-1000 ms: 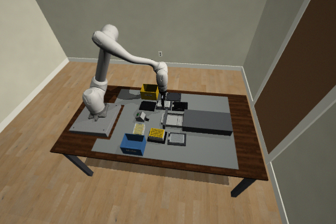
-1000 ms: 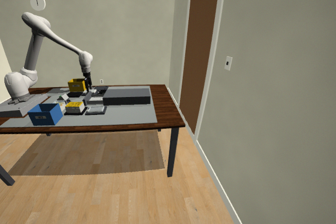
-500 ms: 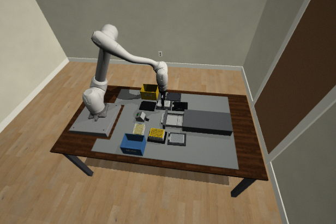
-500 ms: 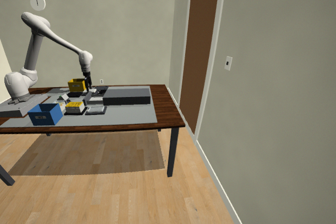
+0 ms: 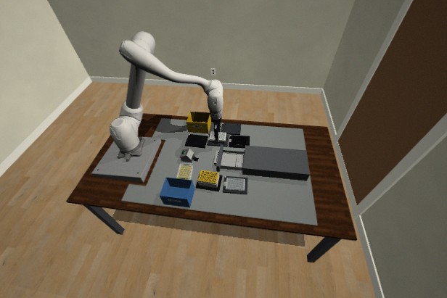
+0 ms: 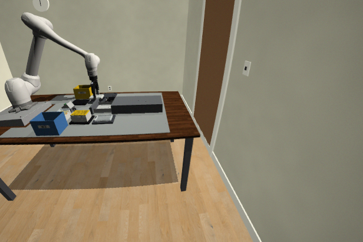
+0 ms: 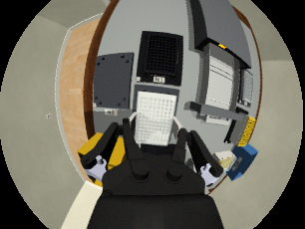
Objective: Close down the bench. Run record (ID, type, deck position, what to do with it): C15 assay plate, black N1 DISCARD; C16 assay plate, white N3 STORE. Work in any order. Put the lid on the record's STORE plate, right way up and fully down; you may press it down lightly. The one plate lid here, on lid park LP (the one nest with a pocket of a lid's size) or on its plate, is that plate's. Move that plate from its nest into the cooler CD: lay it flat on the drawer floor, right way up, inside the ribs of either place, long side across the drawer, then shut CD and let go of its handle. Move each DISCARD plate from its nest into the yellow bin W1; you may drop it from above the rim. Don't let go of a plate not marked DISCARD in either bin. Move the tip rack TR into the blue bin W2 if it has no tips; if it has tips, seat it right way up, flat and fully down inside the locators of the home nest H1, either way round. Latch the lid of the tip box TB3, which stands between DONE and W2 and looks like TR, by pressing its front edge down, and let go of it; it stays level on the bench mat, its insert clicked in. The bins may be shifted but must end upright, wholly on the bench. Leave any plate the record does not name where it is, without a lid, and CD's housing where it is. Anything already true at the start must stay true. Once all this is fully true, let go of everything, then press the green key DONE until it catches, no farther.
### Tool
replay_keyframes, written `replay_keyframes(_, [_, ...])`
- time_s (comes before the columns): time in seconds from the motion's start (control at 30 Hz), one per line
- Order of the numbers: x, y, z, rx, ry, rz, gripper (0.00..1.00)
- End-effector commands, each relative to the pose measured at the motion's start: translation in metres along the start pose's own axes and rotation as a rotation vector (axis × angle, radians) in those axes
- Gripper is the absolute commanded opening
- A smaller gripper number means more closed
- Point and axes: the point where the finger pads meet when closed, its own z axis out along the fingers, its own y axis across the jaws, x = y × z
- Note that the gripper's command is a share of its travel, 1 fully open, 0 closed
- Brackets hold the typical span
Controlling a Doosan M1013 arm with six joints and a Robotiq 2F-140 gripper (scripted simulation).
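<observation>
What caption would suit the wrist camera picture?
End effector gripping a white assay plate, black plate beyond.

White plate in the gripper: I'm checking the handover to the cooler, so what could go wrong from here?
1. The gripper is shut on the white plate; the yellow bin stands close by, and dropping this plate there would be a fault.
2. The cooler drawer is open; the plate could land tilted on its ribs.
3. Whether the lid is fully seated cannot be told; it might shift in transit.
</observation>
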Motion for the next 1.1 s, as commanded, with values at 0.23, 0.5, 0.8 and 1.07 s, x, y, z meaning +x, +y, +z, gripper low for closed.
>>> replay_keyframes(0.23, [0.0, 0.0, -0.012, 0.0, 0.0, 0.0, 0.0])
replay_keyframes(0.5, [0.0, 0.0, -0.02, 0.0, 0.0, 0.0, 0.0])
replay_keyframes(0.8, [0.0, 0.0, -0.032, 0.0, 0.0, 0.0, 0.0])
replay_keyframes(1.07, [0.0, 0.0, -0.04, 0.0, 0.0, 0.0, 0.0])
